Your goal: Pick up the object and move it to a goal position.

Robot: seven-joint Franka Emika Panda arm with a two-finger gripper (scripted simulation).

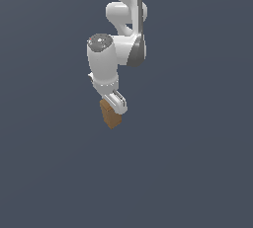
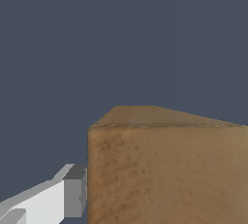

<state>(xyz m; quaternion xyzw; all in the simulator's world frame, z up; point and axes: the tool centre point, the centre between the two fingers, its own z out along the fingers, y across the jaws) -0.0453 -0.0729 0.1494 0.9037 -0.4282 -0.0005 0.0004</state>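
The object (image 1: 110, 116) is a small tan-brown block that stands on the surface under the white arm in the exterior view. My gripper (image 1: 113, 108) is open around its upper part, and the hand covers the block's top. In the wrist view the object (image 2: 167, 169) fills the near half of the picture. One grey-tipped finger (image 2: 73, 191) is close beside its side. The other finger is out of that picture.
Only a plain dark grey-blue surface (image 1: 197, 172) shows around and below the arm. The arm's white links (image 1: 118, 29) rise out of the exterior view. No marker or other object is in sight.
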